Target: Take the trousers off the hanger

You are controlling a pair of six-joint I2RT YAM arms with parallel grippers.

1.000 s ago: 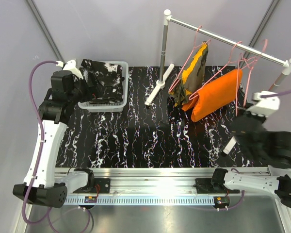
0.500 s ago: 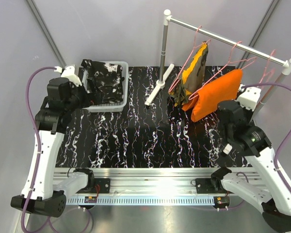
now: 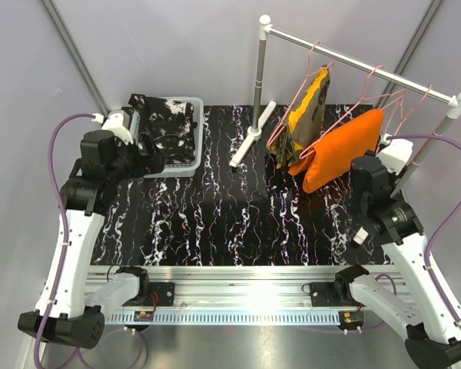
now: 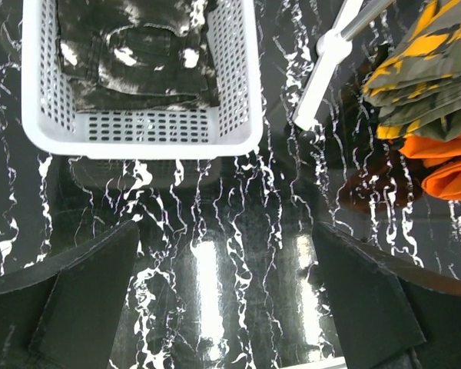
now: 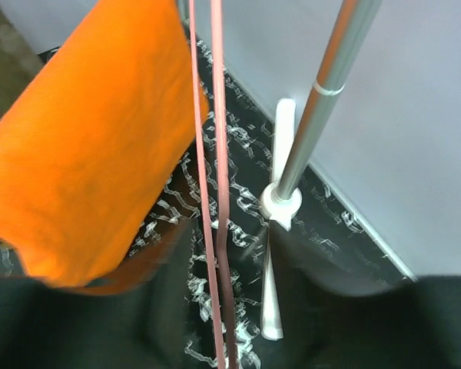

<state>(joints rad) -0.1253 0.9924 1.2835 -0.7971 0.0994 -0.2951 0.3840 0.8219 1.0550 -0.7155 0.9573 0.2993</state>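
The black trousers [image 3: 165, 123] lie in the basket [image 3: 167, 171] at the far left corner of the worktop [image 3: 215, 223]. The other 2 pairs hang from pink hangers [image 3: 366, 83] on the rail [image 3: 353, 63] over the far right part: the camouflage trousers [image 3: 307, 108], and the orange trousers [image 3: 342, 150] just right of them.

The right gripper [image 5: 250, 330] sits at the right end of the orange pair, so that pair looks like the step in hand. Its fingers are blurred at the bottom of the wrist view. They seem parted, with 2 hanger wires running between them and nothing pinched.

To do this well, I would shift left off the wires and close on the cloth alone. Then draw it sideways along the hanger bar, slowly, so the hanger does not swing or lift off the rail.

The left gripper [image 4: 227, 300] is spread wide and empty, near the basket's front wall.

Compared with 1 second ago, the right arm has come down from the right edge of the worktop to the orange pair, and its fingers, closed then, have parted. The left arm has drawn back from the basket. The empty hangers at the rail's right end have shifted.
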